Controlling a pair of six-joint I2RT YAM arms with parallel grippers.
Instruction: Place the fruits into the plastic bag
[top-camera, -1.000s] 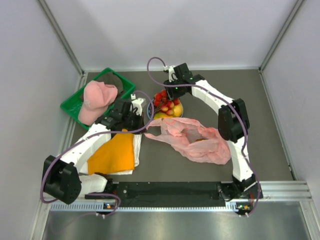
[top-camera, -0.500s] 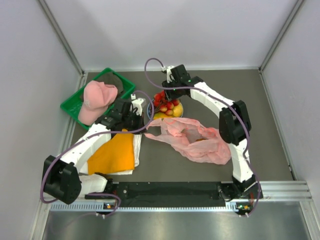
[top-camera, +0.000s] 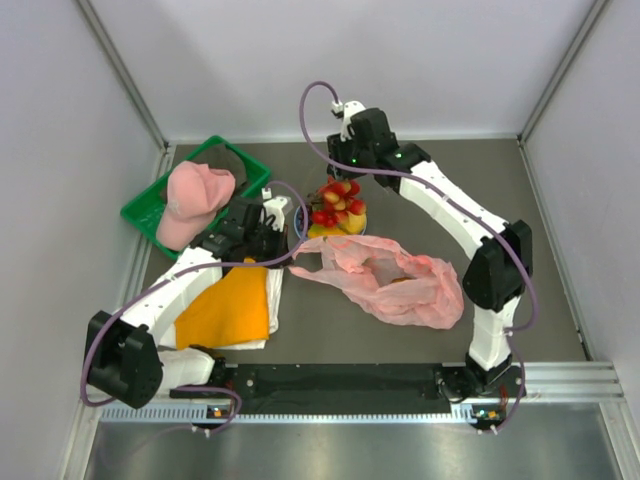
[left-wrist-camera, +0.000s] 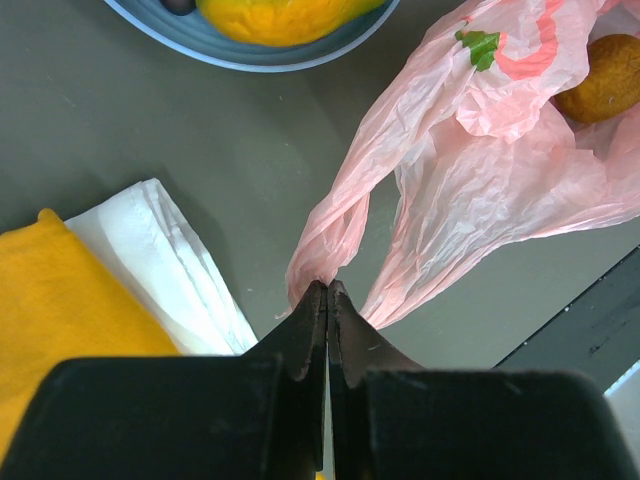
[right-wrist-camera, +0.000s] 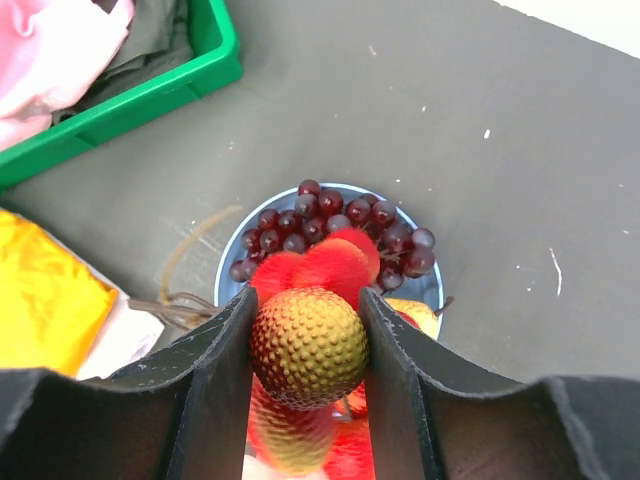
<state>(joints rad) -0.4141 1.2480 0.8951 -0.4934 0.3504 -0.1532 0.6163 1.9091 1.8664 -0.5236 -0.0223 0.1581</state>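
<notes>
My right gripper (right-wrist-camera: 308, 345) is shut on a bumpy yellow-red fruit (right-wrist-camera: 308, 350), held above the light blue plate (right-wrist-camera: 224, 272). Another red-yellow fruit shows blurred just beneath it. On the plate lie dark grapes (right-wrist-camera: 330, 215), red fruits (top-camera: 338, 200) and an orange-yellow mango (left-wrist-camera: 285, 15). The pink plastic bag (top-camera: 400, 285) lies crumpled right of the plate, with an orange fruit (left-wrist-camera: 605, 80) inside. My left gripper (left-wrist-camera: 327, 290) is shut on the bag's twisted handle loop (left-wrist-camera: 330, 235), near the plate's front edge.
A green crate (top-camera: 150, 205) holding a pink cap (top-camera: 195, 195) stands at the back left. A folded orange cloth (top-camera: 225, 305) on a white cloth (left-wrist-camera: 170, 260) lies beside my left arm. Grey walls close in the table on three sides.
The right jaws have closed on the bumpy fruit, and the right gripper has risen with it toward the back. The left gripper has stayed put on the bag's handle.
</notes>
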